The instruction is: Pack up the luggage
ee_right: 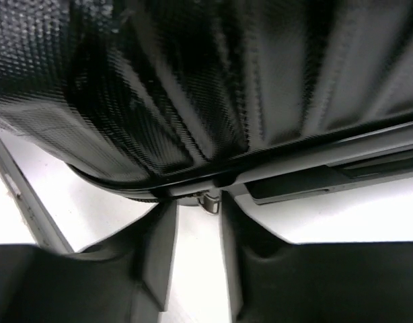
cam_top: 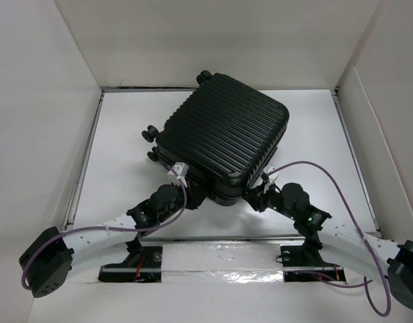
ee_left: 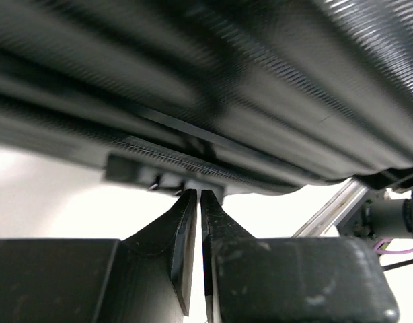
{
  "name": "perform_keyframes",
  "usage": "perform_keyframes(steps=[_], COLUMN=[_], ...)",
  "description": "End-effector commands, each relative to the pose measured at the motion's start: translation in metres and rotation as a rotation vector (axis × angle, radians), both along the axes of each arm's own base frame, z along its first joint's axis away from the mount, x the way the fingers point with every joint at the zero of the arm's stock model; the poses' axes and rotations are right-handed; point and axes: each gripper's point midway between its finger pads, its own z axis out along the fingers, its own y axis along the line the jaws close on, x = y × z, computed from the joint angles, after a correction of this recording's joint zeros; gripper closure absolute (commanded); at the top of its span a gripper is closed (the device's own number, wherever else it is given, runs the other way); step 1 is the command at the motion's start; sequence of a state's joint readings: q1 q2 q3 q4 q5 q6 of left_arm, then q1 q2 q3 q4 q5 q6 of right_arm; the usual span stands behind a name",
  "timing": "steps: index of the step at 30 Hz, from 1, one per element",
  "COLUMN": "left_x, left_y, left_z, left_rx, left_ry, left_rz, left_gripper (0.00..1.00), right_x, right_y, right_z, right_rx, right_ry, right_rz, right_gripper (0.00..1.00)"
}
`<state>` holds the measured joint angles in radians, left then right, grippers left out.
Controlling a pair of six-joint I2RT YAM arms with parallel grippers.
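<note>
The luggage (cam_top: 223, 138), a black ribbed hard-shell suitcase, lies closed and flat in the middle of the table, with its wheels (cam_top: 150, 133) to the far left. My left gripper (cam_top: 192, 194) is at its near left edge. In the left wrist view the gripper (ee_left: 198, 195) is shut, its tips touching the zipper seam (ee_left: 159, 151) under the shell (ee_left: 260, 81). My right gripper (cam_top: 254, 197) is at the near right corner. In the right wrist view it (ee_right: 196, 205) is open a little, and a small metal zipper pull (ee_right: 210, 202) hangs between its tips below the shell (ee_right: 193, 81).
White walls (cam_top: 213, 40) enclose the table at the back and on both sides. A metal rail (cam_top: 227, 239) runs along the near edge in front of the arm bases. Purple cables (cam_top: 327, 182) loop over both arms.
</note>
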<state>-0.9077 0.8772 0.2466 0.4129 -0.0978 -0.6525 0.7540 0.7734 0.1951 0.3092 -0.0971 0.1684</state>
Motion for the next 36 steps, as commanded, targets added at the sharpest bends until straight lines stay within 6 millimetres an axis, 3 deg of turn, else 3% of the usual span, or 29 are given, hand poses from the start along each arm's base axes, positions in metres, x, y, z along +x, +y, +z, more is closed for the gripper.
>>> perform_keyframes(steps=[1, 3, 7, 9, 16, 17, 19, 20, 21, 24, 27, 28, 30, 32, 33, 36], left_x=[0.013, 0.014, 0.018, 0.022, 0.048, 0.048, 0.056, 0.058, 0.060, 0.062, 0.059, 0.060, 0.059, 0.060, 0.064, 0.074], left_y=[-0.023, -0.031, -0.046, -0.053, -0.067, -0.071, -0.076, -0.079, -0.084, -0.099, -0.118, -0.121, -0.126, -0.124, -0.119, -0.083], left_z=[0.043, 0.047, 0.047, 0.055, 0.071, 0.072, 0.072, 0.074, 0.078, 0.075, 0.071, 0.073, 0.075, 0.071, 0.071, 0.066], left_rx=[-0.100, -0.109, -0.107, -0.119, -0.166, -0.176, -0.180, -0.186, -0.196, -0.215, -0.218, -0.221, -0.215, -0.192, -0.175, -0.128], left_ry=[-0.110, -0.118, -0.130, -0.148, -0.174, -0.173, -0.164, -0.161, -0.161, -0.146, -0.135, -0.136, -0.144, -0.138, -0.137, -0.112], left_rz=[-0.018, -0.041, -0.071, -0.079, 0.002, 0.004, 0.026, 0.027, 0.026, 0.006, -0.035, -0.037, -0.047, -0.045, -0.027, 0.045], left_gripper=[0.95, 0.94, 0.94, 0.94, 0.94, 0.94, 0.93, 0.93, 0.93, 0.93, 0.93, 0.93, 0.86, 0.68, 0.53, 0.34], right_x=[0.015, 0.018, 0.020, 0.019, -0.025, -0.041, -0.054, -0.071, -0.077, -0.087, -0.064, -0.063, -0.040, -0.025, -0.023, -0.019], right_y=[0.012, 0.012, 0.012, 0.012, 0.028, 0.033, 0.042, 0.048, 0.057, 0.075, 0.101, 0.104, 0.111, 0.114, 0.116, 0.111], right_z=[0.040, 0.040, 0.038, 0.037, 0.024, 0.013, 0.012, 0.008, 0.021, 0.033, 0.070, 0.065, 0.072, 0.081, 0.073, 0.061], right_rx=[0.064, 0.065, 0.072, 0.085, 0.045, 0.010, -0.010, -0.038, -0.021, -0.030, 0.077, 0.064, 0.121, 0.208, 0.187, 0.151], right_ry=[-0.115, -0.118, -0.106, -0.091, 0.029, 0.083, 0.135, 0.164, 0.169, 0.166, 0.092, 0.106, 0.064, 0.014, 0.007, 0.018], right_rz=[-0.001, -0.015, -0.025, -0.034, 0.060, 0.099, 0.137, 0.194, 0.214, 0.225, 0.149, 0.145, 0.041, -0.031, -0.033, -0.054], right_gripper=[0.68, 0.82, 1.00, 1.00, 1.00, 1.00, 1.00, 1.00, 1.00, 1.00, 1.00, 1.00, 1.00, 1.00, 1.00, 1.00])
